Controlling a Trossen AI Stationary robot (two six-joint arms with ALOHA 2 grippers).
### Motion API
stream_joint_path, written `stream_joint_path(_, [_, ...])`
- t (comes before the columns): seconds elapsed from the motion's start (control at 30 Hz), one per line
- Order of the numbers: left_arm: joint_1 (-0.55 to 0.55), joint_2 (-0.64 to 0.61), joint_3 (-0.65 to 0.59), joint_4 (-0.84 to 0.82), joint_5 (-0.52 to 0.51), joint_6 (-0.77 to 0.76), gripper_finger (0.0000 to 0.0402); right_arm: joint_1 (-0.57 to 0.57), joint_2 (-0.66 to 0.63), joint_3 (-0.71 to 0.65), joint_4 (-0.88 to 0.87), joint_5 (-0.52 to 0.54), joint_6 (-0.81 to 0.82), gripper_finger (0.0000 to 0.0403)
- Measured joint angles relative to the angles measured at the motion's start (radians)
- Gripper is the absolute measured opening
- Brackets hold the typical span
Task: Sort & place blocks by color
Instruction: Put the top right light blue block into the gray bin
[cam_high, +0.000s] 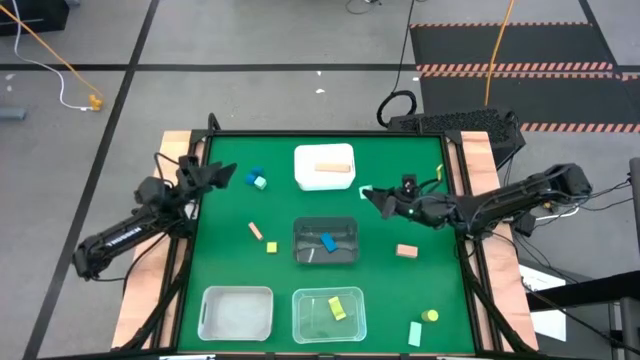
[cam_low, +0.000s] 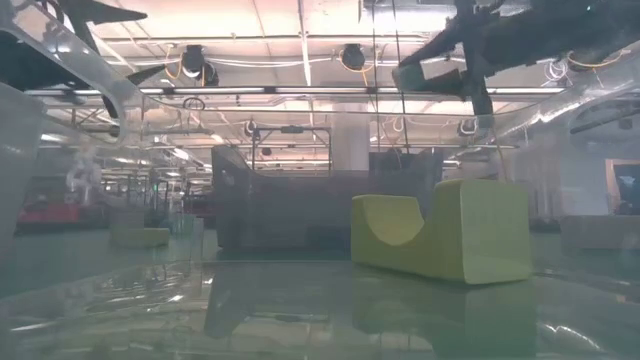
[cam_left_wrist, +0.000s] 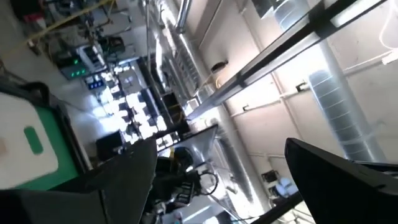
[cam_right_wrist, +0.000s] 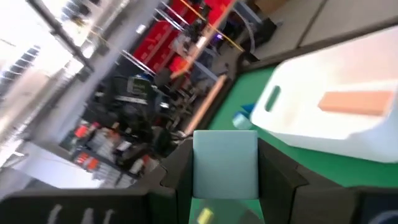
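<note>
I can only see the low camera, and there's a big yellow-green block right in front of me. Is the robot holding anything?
Observer: Yes. The right gripper has its jaws shut on a mint green block.
Operator: Where is it?
Observer: It hovers just right of the white bin, which has a tan block inside.
Operator: What's the other arm doing?
Observer: The left gripper waits at the table's left edge, jaws open, with nothing between them.
</note>
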Motion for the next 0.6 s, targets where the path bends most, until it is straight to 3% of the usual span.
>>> stream_joint_path(0.2, [-0.047, 0.000, 0.000, -0.123, -0.001, -0.057, 0.0351, 0.036, 0.002, 0.030, 0.093, 0.024, -0.089, 0.0114])
stream_joint_path(0.37, [-0.078, 0.000, 0.000, -0.149, -0.007, -0.068, 0.0351, 0.037, 0.030, 0.140, 0.031, 0.019, -0.183, 0.0114])
stream_joint_path(0.6, [-0.078, 0.000, 0.000, -0.141, -0.132, -0.054, 0.0351, 0.036, 0.128, 0.313, -0.100, -0.005, -0.251, 0.0114])
